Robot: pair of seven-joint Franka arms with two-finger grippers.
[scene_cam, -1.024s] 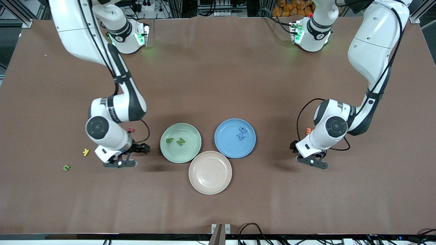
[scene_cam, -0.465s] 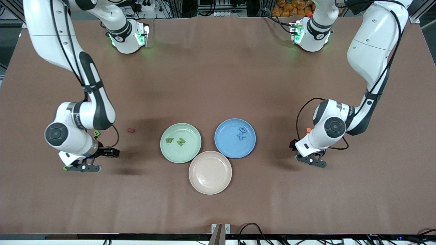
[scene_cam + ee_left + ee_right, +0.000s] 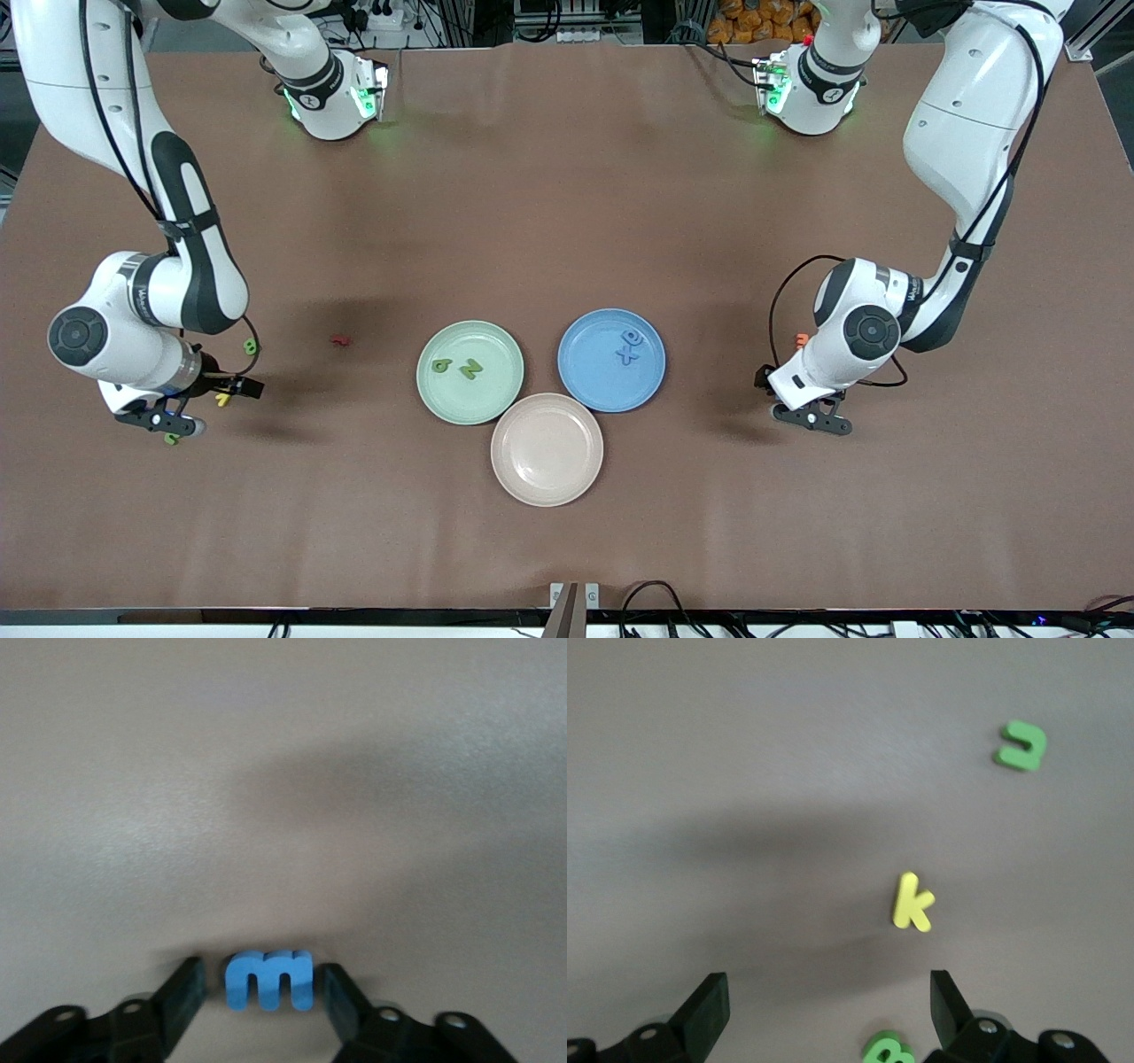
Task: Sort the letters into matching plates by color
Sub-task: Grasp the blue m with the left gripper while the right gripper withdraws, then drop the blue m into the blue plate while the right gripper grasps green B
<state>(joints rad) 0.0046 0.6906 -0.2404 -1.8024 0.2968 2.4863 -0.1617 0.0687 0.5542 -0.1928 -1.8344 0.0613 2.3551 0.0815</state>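
My left gripper (image 3: 811,418) is low over the table toward the left arm's end, beside the blue plate (image 3: 602,385). In the left wrist view its fingers (image 3: 182,992) flank a blue letter m (image 3: 268,979) on the table, with a thin gap on each side. My right gripper (image 3: 168,425) is open wide over a green letter B (image 3: 888,1050) near one fingertip. A yellow k (image 3: 912,902) and another green letter (image 3: 1022,746) lie past it. The mint green plate (image 3: 487,399) holds two green letters (image 3: 469,369). Blue letters (image 3: 629,347) lie in the blue plate.
A pale pink plate (image 3: 547,461) touches both other plates, nearer the front camera. A red letter (image 3: 338,339) lies between the right arm and the green plate. An orange letter (image 3: 802,339) peeks out beside the left arm's wrist.
My right arm has swung from beside the green plate toward its own end of the table, now over the green B. The left gripper's fingers have narrowed around the blue m.
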